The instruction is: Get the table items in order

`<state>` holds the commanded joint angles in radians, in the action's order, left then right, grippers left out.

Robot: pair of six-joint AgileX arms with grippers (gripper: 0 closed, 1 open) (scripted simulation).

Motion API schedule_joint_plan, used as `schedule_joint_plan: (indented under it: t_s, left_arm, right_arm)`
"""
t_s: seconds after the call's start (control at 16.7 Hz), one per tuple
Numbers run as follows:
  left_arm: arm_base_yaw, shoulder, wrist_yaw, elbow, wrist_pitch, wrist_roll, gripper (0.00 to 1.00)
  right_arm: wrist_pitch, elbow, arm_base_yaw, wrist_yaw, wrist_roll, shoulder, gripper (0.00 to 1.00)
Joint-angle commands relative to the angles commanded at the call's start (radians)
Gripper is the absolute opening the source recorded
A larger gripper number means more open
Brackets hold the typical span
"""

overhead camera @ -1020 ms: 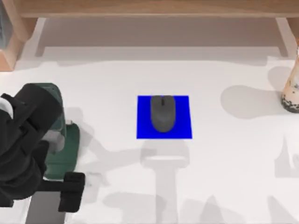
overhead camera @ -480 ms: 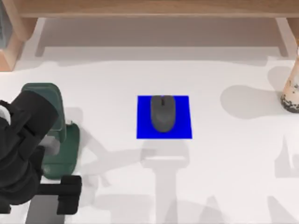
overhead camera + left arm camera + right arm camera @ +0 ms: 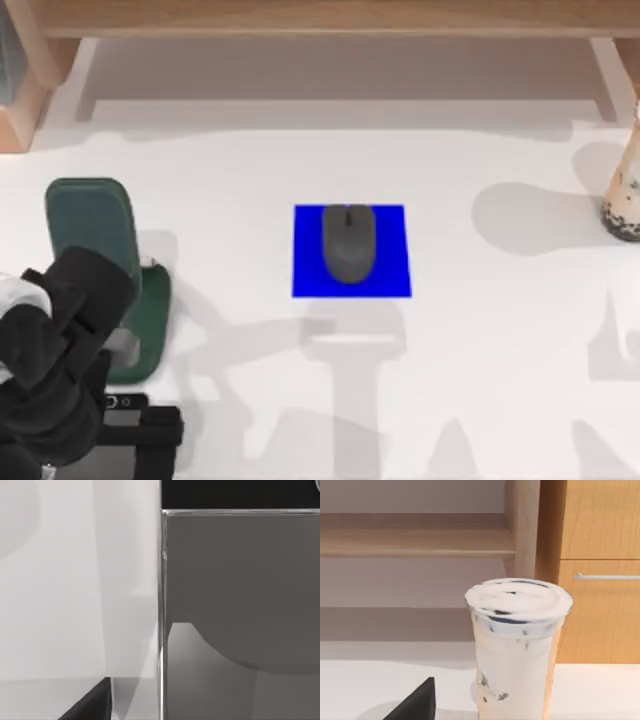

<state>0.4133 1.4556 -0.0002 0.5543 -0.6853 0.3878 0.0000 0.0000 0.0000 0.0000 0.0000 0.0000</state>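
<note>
A dark grey mouse lies on a blue pad in the middle of the white table. The milk-tea cup with dark pearls stands upright at the table's right edge. It looms close in the right wrist view, with a dark part of my right gripper beside it. My left gripper is low at the front left corner. The left wrist view has the smartphone right up close, with its grey back and silver rim. The arm hides most of the phone from above.
A dark green stand rises at the left, just behind my left arm. A wooden shelf unit runs along the back of the table, with a wooden cabinet behind the cup.
My left arm has drawn back toward the front edge, uncovering more of the green stand. The mouse and the cup have not moved.
</note>
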Motion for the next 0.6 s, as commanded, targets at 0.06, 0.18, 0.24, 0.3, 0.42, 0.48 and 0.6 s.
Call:
schedule_joint_plan:
  t_s: [0.06,0.18,0.24,0.3,0.42,0.48,0.6]
  left_arm:
    - [0.004,0.009,0.000,-0.007,0.020,0.003,1.00]
    - [0.015,0.014,0.000,-0.009,0.031,0.014,1.00]
    - [0.019,0.009,0.000,-0.009,0.024,0.019,1.00]
    - [0.022,0.000,0.000,-0.010,0.018,0.022,1.00]
    - [0.027,-0.017,0.000,-0.014,0.013,0.026,1.00]
    - [0.027,-0.018,0.000,-0.015,0.012,0.026,1.00]
    - [0.027,-0.018,0.000,-0.015,0.012,0.026,1.00]
  right_arm:
    - [0.000,0.000,0.000,0.000,0.000,0.000,1.00]
    - [0.000,0.000,0.000,0.000,0.000,0.000,1.00]
    - [0.000,0.000,0.000,0.000,0.000,0.000,1.00]
    - [0.000,0.000,0.000,0.000,0.000,0.000,1.00]
    - [0.000,0.000,0.000,0.000,0.000,0.000,1.00]
    - [0.000,0.000,0.000,0.000,0.000,0.000,1.00]
    - [0.000,0.000,0.000,0.000,0.000,0.000,1.00]
